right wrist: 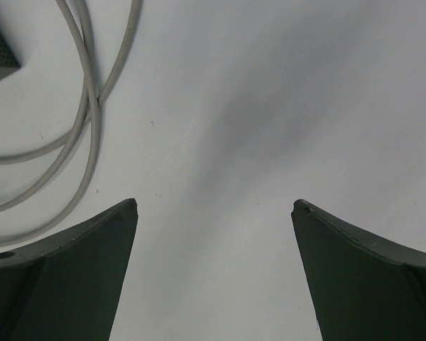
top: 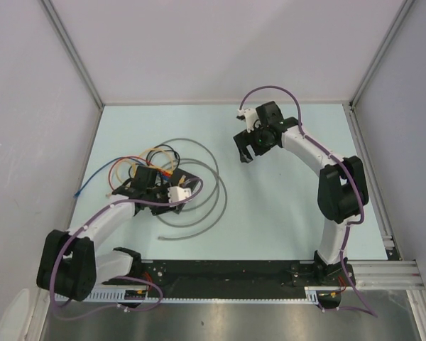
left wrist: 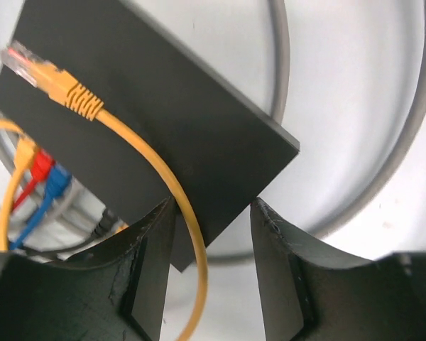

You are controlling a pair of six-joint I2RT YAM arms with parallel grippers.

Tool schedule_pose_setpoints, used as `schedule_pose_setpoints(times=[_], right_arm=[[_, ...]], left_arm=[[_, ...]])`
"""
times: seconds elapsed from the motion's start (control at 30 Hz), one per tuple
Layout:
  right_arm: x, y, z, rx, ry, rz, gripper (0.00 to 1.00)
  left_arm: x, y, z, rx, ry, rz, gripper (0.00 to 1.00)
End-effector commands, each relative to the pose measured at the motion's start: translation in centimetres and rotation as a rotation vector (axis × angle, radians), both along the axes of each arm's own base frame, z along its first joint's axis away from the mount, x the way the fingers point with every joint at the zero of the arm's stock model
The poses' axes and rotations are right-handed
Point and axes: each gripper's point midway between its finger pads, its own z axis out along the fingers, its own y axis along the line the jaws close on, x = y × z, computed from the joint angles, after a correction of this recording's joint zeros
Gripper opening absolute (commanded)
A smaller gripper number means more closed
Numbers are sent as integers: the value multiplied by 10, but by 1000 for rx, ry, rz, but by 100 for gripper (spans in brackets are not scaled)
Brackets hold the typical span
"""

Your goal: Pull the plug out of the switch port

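Switch fills the upper left of the left wrist view, its corner bracketed by the left gripper, narrowly parted. The right gripper is spread wide over bare table. The box should be pinned before a plugged cable is pulled; the orange plug lies free.

Matte-black switch, and across it an orange cable ending in a clear plug. Beside the switch, red and blue plugs; beyond it, pale grey cable loops.

Flat matte-black switch, loose orange plug lying across it.
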Motion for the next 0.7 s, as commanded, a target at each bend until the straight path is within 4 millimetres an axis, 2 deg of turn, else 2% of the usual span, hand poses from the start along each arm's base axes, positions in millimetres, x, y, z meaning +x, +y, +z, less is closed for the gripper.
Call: schedule_pose_setpoints(times=[0.0, 0.23, 0.33, 0.37, 0.43, 0.5, 0.6, 0.67], right_arm=[[0, -5, 14, -18, -51, 5, 96], [2, -12, 13, -24, -51, -5, 96], [3, -15, 14, -24, -52, -11, 96], [3, -16, 15, -23, -55, -13, 96], [4, -17, 16, -23, -57, -15, 95], [5, -18, 20, -19, -64, -21, 96], [5, -11, 34, 21, -76, -10, 96], [0, -1, 40, 71, -50, 13, 96]], left_arm=[[8, -39, 4, -113, 23, -36, 51], [31, -84, 11, -181, 31, -69, 51], [34, -100, 22, -221, 48, -90, 52], [38, -105, 32, -238, 40, -95, 54], [32, -107, 42, -257, 72, -86, 62], [34, -105, 60, -286, 65, -58, 69], [36, -96, 84, -362, 99, 53, 73], [49, -83, 101, -421, 103, 154, 75]])
